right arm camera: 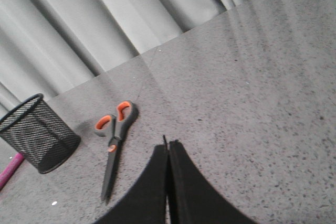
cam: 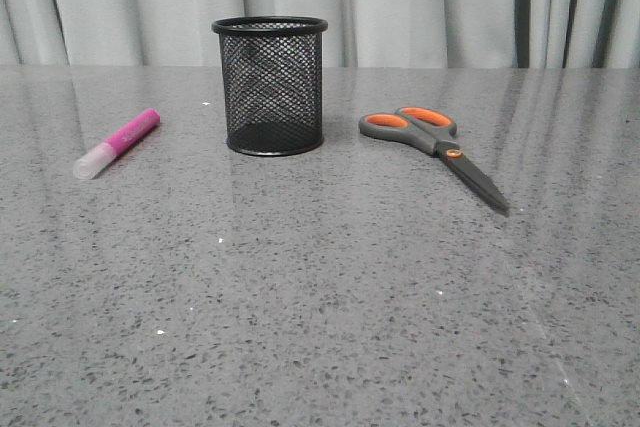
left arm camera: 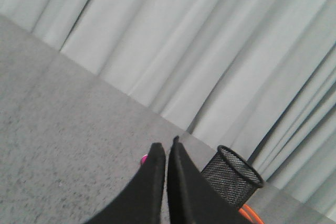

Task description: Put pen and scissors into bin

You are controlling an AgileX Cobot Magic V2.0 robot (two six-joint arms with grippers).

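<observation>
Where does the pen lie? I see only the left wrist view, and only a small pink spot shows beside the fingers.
Observer: In the front view the pen lies flat on the table, left of the bin and apart from it.
Operator: And the scissors? I see only an orange edge.
Observer: The scissors lie flat to the right of the bin, blades closed, tips pointing toward the robot.
Operator: Is the right gripper open?
Observer: No. In the right wrist view the right gripper is shut and holds nothing.
</observation>
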